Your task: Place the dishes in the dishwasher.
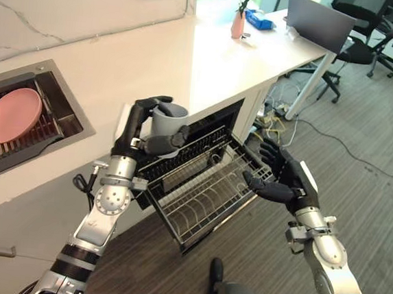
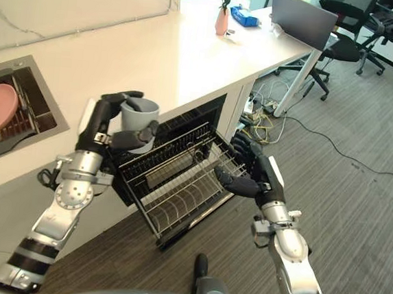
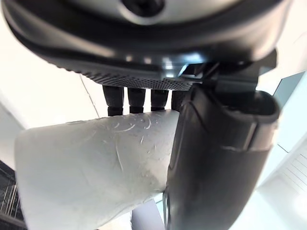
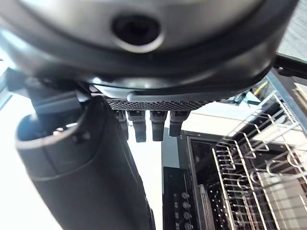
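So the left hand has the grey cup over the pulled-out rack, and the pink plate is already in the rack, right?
Not quite. The left hand does hold the grey cup above the pulled-out rack, but the pink plate sits in the sink, as the left eye view shows.

cup (image 1: pixel 168 120): grey | plate (image 1: pixel 12 114): pink | rack (image 1: pixel 206 189): silver wire | counter (image 1: pixel 190 57): white | vase (image 1: pixel 237 25): pink

White counter (image 1: pixel 190 57) — grey floor (image 1: pixel 358 182), office chairs (image 1: pixel 362 24)
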### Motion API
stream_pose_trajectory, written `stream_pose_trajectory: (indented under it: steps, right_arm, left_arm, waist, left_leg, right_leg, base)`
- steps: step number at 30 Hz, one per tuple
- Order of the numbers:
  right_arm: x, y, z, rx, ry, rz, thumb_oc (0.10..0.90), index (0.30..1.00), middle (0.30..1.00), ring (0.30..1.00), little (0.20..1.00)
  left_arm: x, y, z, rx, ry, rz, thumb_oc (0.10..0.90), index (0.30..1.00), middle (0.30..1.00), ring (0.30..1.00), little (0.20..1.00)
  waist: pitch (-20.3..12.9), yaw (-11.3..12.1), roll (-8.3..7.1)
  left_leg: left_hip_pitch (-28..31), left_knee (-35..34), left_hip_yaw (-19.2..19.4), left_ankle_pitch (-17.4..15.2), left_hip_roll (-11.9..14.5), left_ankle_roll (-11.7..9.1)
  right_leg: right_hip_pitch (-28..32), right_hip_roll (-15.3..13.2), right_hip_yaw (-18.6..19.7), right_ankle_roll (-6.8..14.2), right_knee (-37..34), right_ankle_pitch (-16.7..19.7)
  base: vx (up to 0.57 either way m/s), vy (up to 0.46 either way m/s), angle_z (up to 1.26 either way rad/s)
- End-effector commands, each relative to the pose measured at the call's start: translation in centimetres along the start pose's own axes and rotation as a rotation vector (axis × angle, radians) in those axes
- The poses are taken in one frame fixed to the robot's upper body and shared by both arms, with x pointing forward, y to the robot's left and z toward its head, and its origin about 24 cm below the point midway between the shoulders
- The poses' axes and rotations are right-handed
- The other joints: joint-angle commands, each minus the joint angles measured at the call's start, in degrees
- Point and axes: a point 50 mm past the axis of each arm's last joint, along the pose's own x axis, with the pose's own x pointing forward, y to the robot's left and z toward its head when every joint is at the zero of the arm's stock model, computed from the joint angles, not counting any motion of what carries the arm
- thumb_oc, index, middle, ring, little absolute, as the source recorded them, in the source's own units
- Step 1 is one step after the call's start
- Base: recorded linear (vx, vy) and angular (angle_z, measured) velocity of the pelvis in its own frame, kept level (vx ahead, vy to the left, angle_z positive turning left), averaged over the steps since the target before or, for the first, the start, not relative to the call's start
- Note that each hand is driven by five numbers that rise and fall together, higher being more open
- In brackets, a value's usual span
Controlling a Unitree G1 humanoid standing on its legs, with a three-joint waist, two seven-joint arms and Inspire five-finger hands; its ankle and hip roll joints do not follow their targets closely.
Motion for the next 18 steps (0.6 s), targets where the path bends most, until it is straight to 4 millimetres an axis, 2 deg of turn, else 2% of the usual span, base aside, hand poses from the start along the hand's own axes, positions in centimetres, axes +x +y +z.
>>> stream_pose_trajectory:
  steps: [1, 8, 12, 14, 15, 18]
  right_arm:
    - [1.0, -0.6, 4.0, 0.022, -0.229, -0.008, 0.8, 0.9, 0.9, 0.9, 0.9]
    - [1.0, -0.4, 4.0, 0.049, -0.225, 0.002, 0.8, 0.9, 0.9, 0.9, 0.9]
    - [1.2, -0.5, 4.3, 0.039, -0.24, -0.006, 0.8, 0.9, 0.9, 0.9, 0.9]
    - [1.3, -0.7, 4.5, 0.033, -0.251, -0.018, 0.8, 0.9, 0.9, 0.9, 0.9]
    - [1.3, -0.8, 4.6, 0.033, -0.256, -0.024, 0.8, 0.9, 0.9, 0.9, 0.9]
    - [1.2, -1.0, 4.7, 0.036, -0.264, -0.033, 0.8, 0.9, 0.9, 0.9, 0.9]
  left_arm:
    - [1.5, 1.3, 5.3, -0.012, -0.315, 0.049, 0.4, 0.3, 0.3, 0.3, 0.3]
    - [1.4, 2.6, 6.1, 0.0, -0.353, 0.11, 0.4, 0.3, 0.3, 0.3, 0.3]
    - [1.2, 2.9, 6.5, -0.031, -0.371, 0.113, 0.4, 0.3, 0.3, 0.3, 0.3]
    - [1.3, 2.6, 6.5, -0.06, -0.37, 0.108, 0.4, 0.3, 0.3, 0.3, 0.3]
    - [1.5, 2.3, 6.7, -0.08, -0.378, 0.098, 0.4, 0.3, 0.3, 0.3, 0.3]
    - [1.7, 2.0, 7.0, -0.096, -0.393, 0.089, 0.4, 0.3, 0.3, 0.3, 0.3]
  waist:
    - [-7.0, -0.2, -0.89]
    - [-7.2, 0.3, -0.39]
    - [-6.4, 0.5, 0.06]
    - [-5.0, 0.4, -0.19]
    - [-4.1, 0.0, -0.48]
    - [-3.4, -0.7, -0.62]
  left_leg:
    - [-4.8, -5.7, -1.0, 3.6, -2.5, 2.5]
    - [-5.3, -5.7, -2.3, 4.4, -2.0, 1.1]
    - [-6.5, -5.7, -3.7, 6.0, -1.8, 0.0]
    - [-8.4, -2.1, -3.5, 6.0, -2.4, -0.6]
    - [-11.3, 3.8, -3.2, 5.6, -3.0, -1.2]
    - [-13.2, 7.2, -1.5, 6.0, -2.7, -2.1]
  right_leg:
    - [6.7, -3.7, -2.0, 8.8, 2.7, -6.9]
    - [7.9, -3.3, -3.9, 8.1, 1.0, -7.3]
    - [7.8, -2.9, -4.4, 7.6, 0.9, -7.6]
    - [8.0, -3.5, -4.8, 7.5, 0.9, -7.9]
    - [7.6, -4.2, -5.3, 7.3, 1.2, -7.6]
    - [7.3, -4.8, -5.8, 7.1, 1.3, -7.3]
  base:
    - [0.03, -0.041, 0.03]
    - [0.0, -0.057, 0.09]
    - [-0.04, -0.067, 0.25]
    - [-0.11, -0.038, 0.36]
    - [-0.1, -0.022, 0.32]
    - [-0.11, 0.034, 0.49]
